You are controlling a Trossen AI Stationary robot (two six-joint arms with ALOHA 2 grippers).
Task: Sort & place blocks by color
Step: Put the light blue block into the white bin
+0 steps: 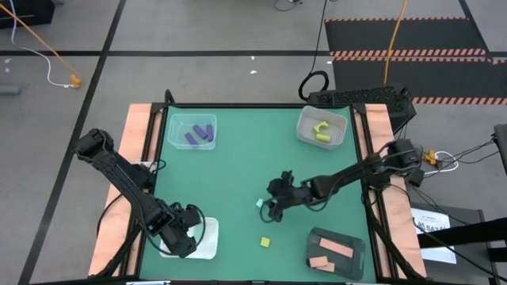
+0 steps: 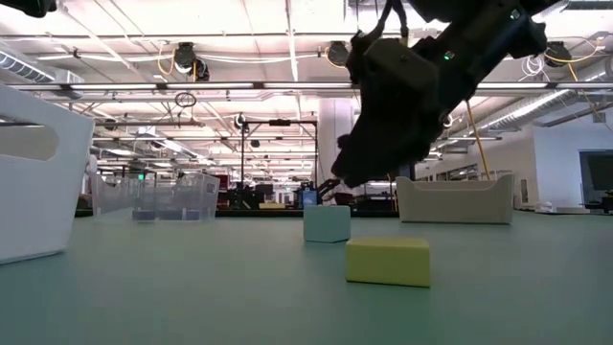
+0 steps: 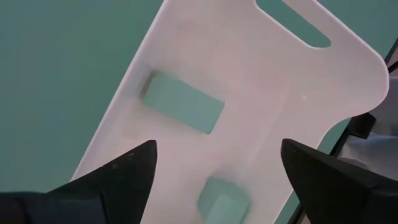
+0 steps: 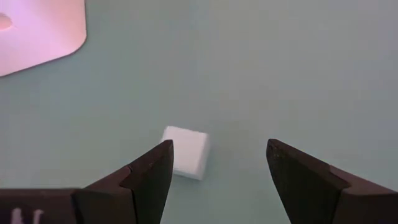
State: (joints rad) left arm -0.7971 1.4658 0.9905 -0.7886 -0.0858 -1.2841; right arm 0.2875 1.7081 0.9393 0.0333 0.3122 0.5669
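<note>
A green table (image 1: 238, 158) stands on a grey floor with striped mats; the low view shows a hall of ceiling lights behind. The right hand (image 1: 268, 207) hangs partly open and empty over a mint cube (image 4: 185, 152) beside the yellow block (image 1: 265, 241). The left hand (image 1: 181, 240), spread open and empty, hovers above the white tray (image 3: 261, 93), where a mint bar (image 3: 181, 102) lies flat, aslant to the tray's edge.

Blocks: purple bars (image 1: 199, 134) in far-left tub; yellow pieces (image 1: 321, 132) in far-right tub; salmon bars (image 1: 331, 255) in dark tray; mint bar (image 3: 181, 102) and mint cube (image 3: 221, 198) in white tray; loose mint cube (image 1: 260, 204) and yellow cube (image 1: 265, 241) flat on bench.
</note>
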